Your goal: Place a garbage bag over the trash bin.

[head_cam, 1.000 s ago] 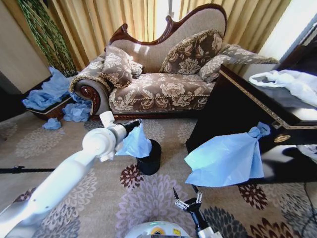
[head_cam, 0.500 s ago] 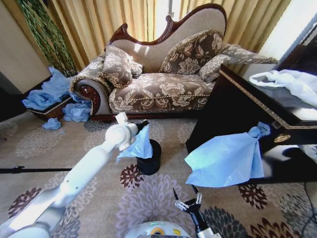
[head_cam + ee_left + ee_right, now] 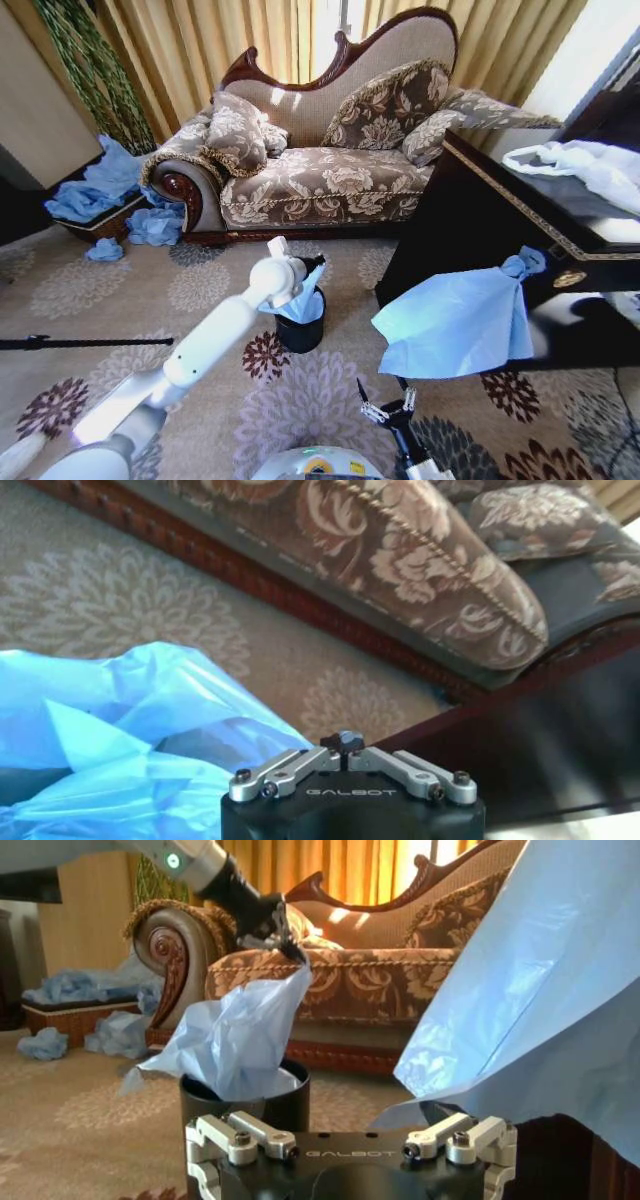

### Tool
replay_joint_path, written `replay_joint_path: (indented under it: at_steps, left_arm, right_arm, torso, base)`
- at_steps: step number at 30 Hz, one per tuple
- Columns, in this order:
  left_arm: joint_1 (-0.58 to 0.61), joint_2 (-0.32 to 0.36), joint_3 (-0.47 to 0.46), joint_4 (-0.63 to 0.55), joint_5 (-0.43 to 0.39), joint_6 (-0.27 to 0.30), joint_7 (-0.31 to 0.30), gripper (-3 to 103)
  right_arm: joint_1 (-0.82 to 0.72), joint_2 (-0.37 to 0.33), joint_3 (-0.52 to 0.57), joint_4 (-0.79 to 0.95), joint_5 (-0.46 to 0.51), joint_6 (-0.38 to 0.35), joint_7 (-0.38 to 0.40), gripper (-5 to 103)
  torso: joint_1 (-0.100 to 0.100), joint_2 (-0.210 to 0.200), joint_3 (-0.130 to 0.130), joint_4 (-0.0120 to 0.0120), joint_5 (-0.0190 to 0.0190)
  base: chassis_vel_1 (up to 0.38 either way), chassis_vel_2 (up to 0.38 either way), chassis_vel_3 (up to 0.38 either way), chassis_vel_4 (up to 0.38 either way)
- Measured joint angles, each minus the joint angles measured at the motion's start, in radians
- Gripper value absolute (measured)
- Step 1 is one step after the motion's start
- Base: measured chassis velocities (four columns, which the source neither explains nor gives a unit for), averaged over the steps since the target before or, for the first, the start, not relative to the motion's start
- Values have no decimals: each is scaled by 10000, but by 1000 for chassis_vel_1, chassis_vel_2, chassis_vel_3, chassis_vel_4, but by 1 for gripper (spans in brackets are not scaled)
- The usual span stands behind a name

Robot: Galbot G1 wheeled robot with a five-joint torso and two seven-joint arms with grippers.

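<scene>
The trash bin is a small black cylinder standing on the patterned carpet in front of the sofa. My left gripper hangs just above its rim, shut on the top of the garbage bag, a thin, wrinkled, light-blue bag. The right wrist view shows that left gripper pinching the garbage bag, whose lower part hangs down into the mouth of the trash bin. In the left wrist view the left gripper has its fingers together, with the garbage bag beside them. My right gripper is open, low by my base.
A large knotted light-blue bag hangs on the dark cabinet right of the bin. A white plastic bag lies on the cabinet's top. The sofa stands behind. Blue bags fill a basket at far left. A black rod lies on the carpet.
My left arm has swung right and forward, carrying the garbage bag from left of the bin to above its mouth. The bag's lower end now hangs inside. The right gripper has barely moved.
</scene>
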Motion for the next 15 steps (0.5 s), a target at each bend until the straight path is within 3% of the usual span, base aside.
replay_joint_path:
  at_steps: [10, 15]
  left_arm:
    - [47, -417, 36, 804, 243, 229, 275, 0]
    - [144, -386, 61, 805, 282, 413, 452, 22]
  right_arm:
    - [95, -34, -189, 189, 285, -202, -32, 100]
    - [153, -99, -157, 122, 390, -250, -39, 100]
  torso:
    - [0, 0, 0, -1, -1]
    - [0, 0, 0, -2, -3]
  base:
    - [0, 0, 0, 0]
    - [0, 0, 0, 0]
